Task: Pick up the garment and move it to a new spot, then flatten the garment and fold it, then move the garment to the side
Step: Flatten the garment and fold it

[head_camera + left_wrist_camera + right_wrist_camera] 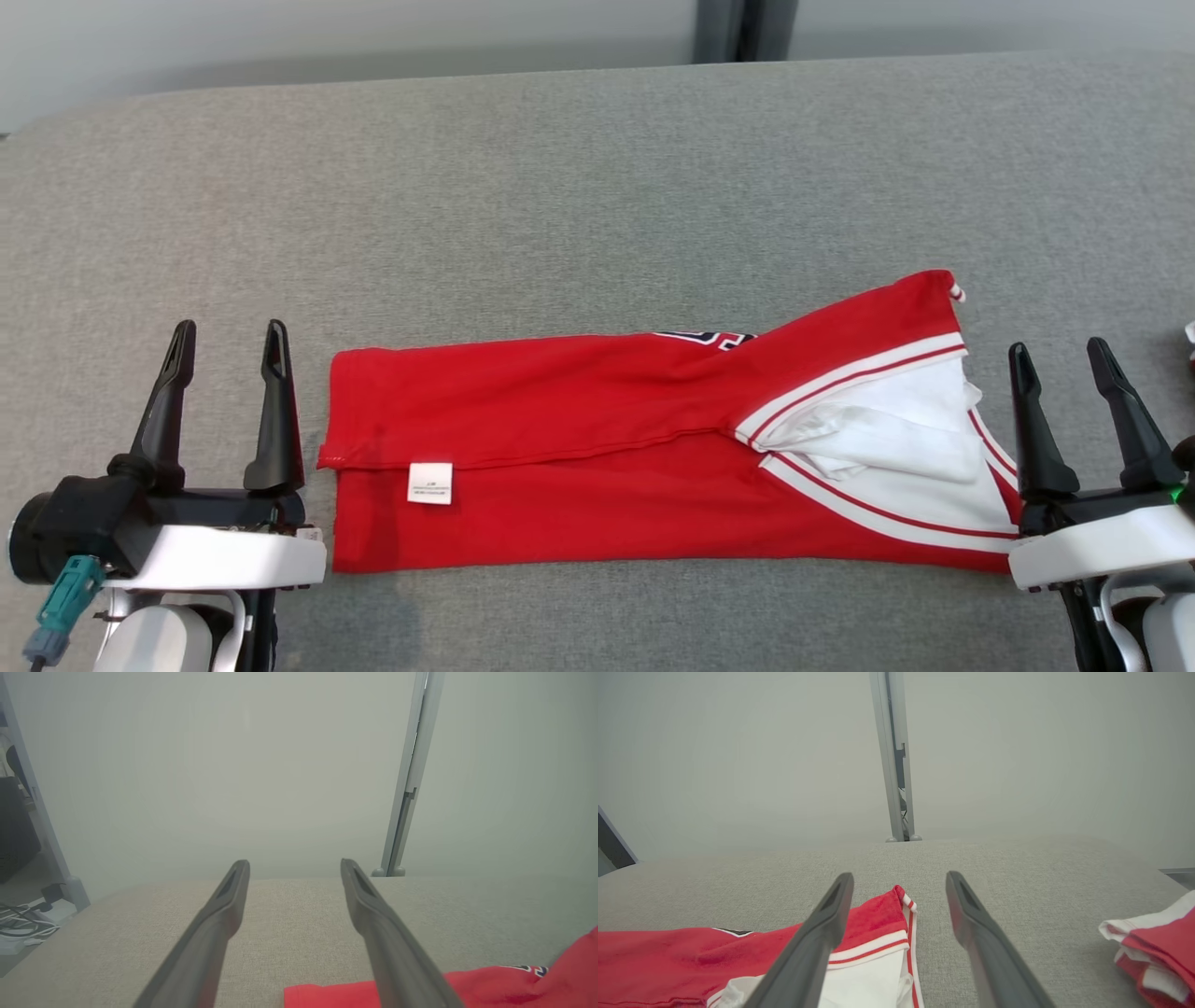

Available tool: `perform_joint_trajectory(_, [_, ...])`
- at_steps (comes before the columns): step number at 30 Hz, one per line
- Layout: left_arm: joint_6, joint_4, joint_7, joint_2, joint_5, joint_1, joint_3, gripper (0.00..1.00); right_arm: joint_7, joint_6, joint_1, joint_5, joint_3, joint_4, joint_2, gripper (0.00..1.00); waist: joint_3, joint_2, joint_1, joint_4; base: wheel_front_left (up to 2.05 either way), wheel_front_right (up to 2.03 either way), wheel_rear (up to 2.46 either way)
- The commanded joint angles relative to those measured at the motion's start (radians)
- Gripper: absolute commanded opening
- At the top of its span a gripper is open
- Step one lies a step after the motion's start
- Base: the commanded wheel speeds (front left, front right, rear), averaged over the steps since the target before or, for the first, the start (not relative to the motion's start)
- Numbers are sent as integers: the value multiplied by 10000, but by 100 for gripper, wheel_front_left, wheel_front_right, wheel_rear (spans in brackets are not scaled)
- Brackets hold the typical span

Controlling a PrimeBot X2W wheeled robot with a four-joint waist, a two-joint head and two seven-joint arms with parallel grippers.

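Now, nearest us, both tools sit low: the left gripper [231, 329] and the right gripper [1058, 347], each with its dark fingers spread apart and holding nothing. Between them, the red jersey garment with white trim [579, 448] lies folded into a long strip on the grey fabric surface [560, 187]. For the next fold, I'd pinch every layer at one end, lift low, and match the edges.

- A fold [840, 341] is hiding most of the dark lettering [705, 336] on the garment [560, 411].
- Right of the garment, the frame edge is cutting off a red-and-white cloth [1155, 947].
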Motion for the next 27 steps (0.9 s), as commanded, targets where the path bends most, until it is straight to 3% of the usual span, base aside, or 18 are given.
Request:
perform_joint_trajectory(1, [-141,76,-4,-71,158,26,80,100,-7,-4,1,74,-89,164,-158,100,-32,-1,0,146,0,0,0])
perform_joint_trajectory(11, [-529,349,-5,-551,517,-193,154,100,308,-4,-285,287,-198,1786,-610,100,73,-1,0,578,0,0,0])
perform_joint_trajectory(23, [-969,701,-5,-1032,821,-380,219,100,688,-6,-1215,1111,1198,4764,-670,100,263,-1,0,764,0,0,0])
perform_joint_trajectory(25, [-1043,733,-5,-1071,881,-398,262,100,715,-7,-1290,1347,1405,5046,-686,46,290,-1,0,738,0,0,0])
perform_joint_trajectory(26, [-1054,743,-5,-1087,900,-418,283,100,741,-6,-1326,1471,1553,5157,-686,0,310,-1,0,718,0,0,0])
perform_joint_trajectory(27, [-1099,751,-5,-1111,902,-439,313,100,814,-6,-1338,1585,1697,5258,-707,0,326,-1,0,699,0,0,0])
